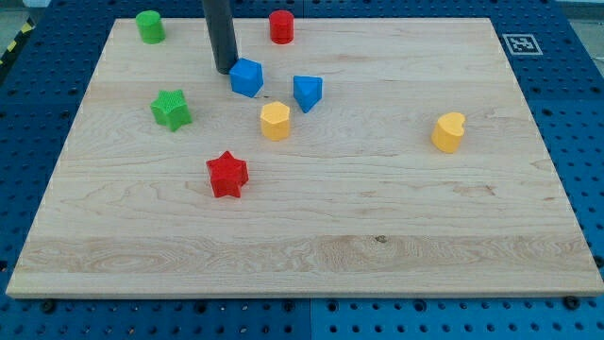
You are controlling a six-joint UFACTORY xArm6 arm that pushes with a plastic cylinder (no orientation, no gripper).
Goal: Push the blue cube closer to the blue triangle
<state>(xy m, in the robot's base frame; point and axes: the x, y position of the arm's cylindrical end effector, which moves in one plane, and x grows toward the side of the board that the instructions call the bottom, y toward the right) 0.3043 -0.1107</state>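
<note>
The blue cube (247, 77) sits in the upper middle of the wooden board (377, 208). The blue triangle (307, 92) lies just to its right, a small gap between them. My tip (225, 70) rests on the board against the cube's left side; the dark rod rises from it out of the view's top.
A green cylinder (149, 25) stands at the top left, a red cylinder (281, 25) at the top. A green star (171, 109) lies at the left, a yellow hexagon (275, 121) below the blue blocks, a red star (226, 174) lower, a yellow heart (449, 132) at the right.
</note>
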